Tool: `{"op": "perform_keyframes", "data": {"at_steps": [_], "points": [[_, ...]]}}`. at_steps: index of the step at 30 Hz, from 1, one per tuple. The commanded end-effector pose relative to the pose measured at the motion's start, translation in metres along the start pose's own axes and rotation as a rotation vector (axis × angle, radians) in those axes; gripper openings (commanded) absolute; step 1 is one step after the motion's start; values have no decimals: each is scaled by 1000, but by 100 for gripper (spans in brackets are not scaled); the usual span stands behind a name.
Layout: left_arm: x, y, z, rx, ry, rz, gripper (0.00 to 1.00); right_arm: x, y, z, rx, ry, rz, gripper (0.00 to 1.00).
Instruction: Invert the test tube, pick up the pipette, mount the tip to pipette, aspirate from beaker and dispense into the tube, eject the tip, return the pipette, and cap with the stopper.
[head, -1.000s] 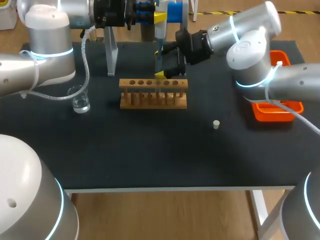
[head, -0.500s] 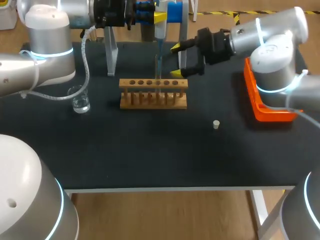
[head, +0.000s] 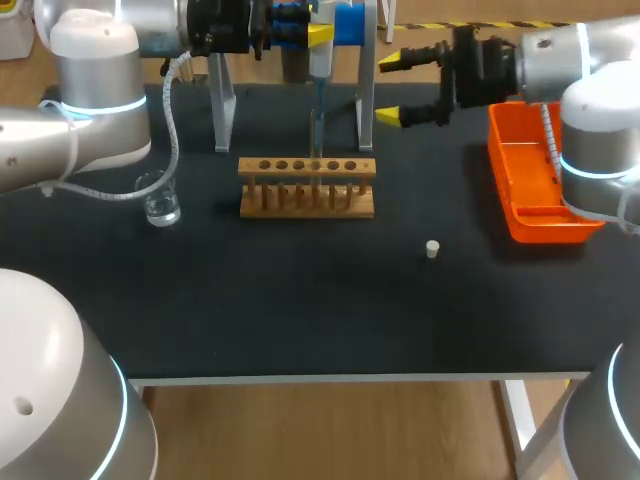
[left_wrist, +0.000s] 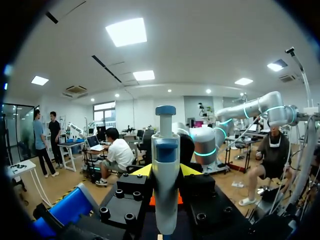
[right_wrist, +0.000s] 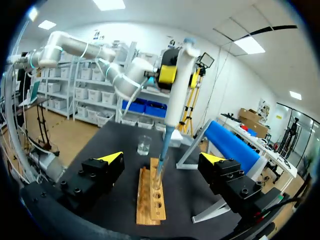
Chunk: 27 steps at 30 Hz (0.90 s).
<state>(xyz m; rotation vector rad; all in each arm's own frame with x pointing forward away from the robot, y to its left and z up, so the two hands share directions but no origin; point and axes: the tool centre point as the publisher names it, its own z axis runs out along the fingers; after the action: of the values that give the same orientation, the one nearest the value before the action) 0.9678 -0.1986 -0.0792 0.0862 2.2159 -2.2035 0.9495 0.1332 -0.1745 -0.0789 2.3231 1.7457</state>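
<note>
Now the right gripper (head: 398, 88) has backed away from the rack (head: 307, 187), wide open, holding nothing; the tube (head: 317, 135) stands in the rack alone; the left gripper (left_wrist: 166, 171) grips the pipette (head: 320, 62) above the rack, so I think filling comes next.

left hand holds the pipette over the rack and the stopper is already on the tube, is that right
Not quite: the stopper is not on the tube. It lies on the table, apart from the rack, as the head view shows. The left hand does hold the pipette over the rack.
</note>
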Motion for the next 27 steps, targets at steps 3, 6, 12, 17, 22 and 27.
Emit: {"op": "perform_keyframes", "data": {"at_steps": [3,6,12,17,22,27], "points": [[0,0,0,1,-2,1,0,3,21,-36,-6,-21,37,100],[0,0,0,1,-2,1,0,0,30,-43,-24,-28,55,100],[0,0,0,1,-2,1,0,-11,51,-52,-65,-44,75,100],[0,0,0,1,-2,1,0,-17,73,-52,-78,-39,61,100],[0,0,0,1,-2,1,0,-25,94,-50,-113,-21,64,65],[0,0,0,1,-2,1,0,-30,119,-49,-138,-12,35,37]]}}
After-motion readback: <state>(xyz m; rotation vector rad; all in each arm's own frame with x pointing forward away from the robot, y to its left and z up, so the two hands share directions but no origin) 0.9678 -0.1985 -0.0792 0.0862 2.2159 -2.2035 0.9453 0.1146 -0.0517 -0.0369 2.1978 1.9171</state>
